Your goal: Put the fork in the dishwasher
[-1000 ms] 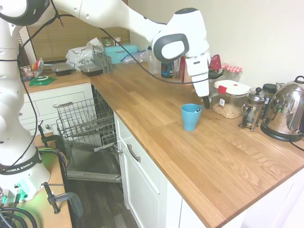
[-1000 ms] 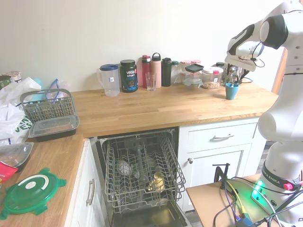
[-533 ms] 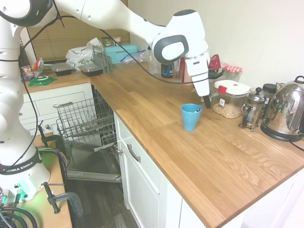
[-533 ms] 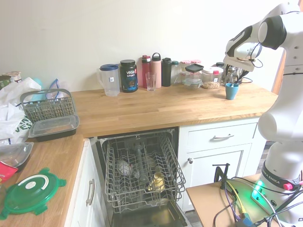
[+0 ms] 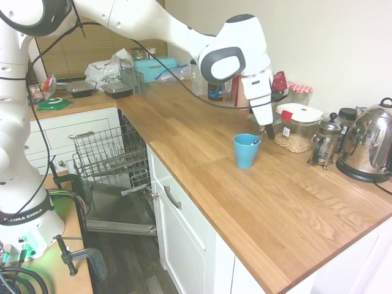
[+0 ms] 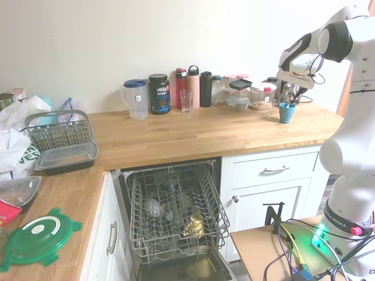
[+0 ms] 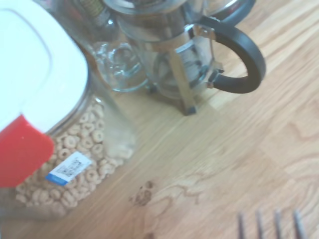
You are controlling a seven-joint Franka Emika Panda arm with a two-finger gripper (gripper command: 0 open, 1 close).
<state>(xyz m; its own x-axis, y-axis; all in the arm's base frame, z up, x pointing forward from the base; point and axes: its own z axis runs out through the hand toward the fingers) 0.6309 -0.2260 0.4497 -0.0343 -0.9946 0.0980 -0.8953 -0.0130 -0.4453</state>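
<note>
We see our gripper (image 5: 268, 131) near the blue mug (image 5: 245, 150), open, and the fork (image 7: 269, 225) standing in the mug; the dishwasher (image 6: 176, 213) stands open, well apart.

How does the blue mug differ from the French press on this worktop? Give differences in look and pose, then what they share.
The blue mug is opaque blue; the French press is clear glass in a metal frame. The mug is open-topped with a utensil leaning in it; the press has a lid on top. The mug stands out alone on the worktop; the press sits in the row by the wall. Both stand upright.
</note>
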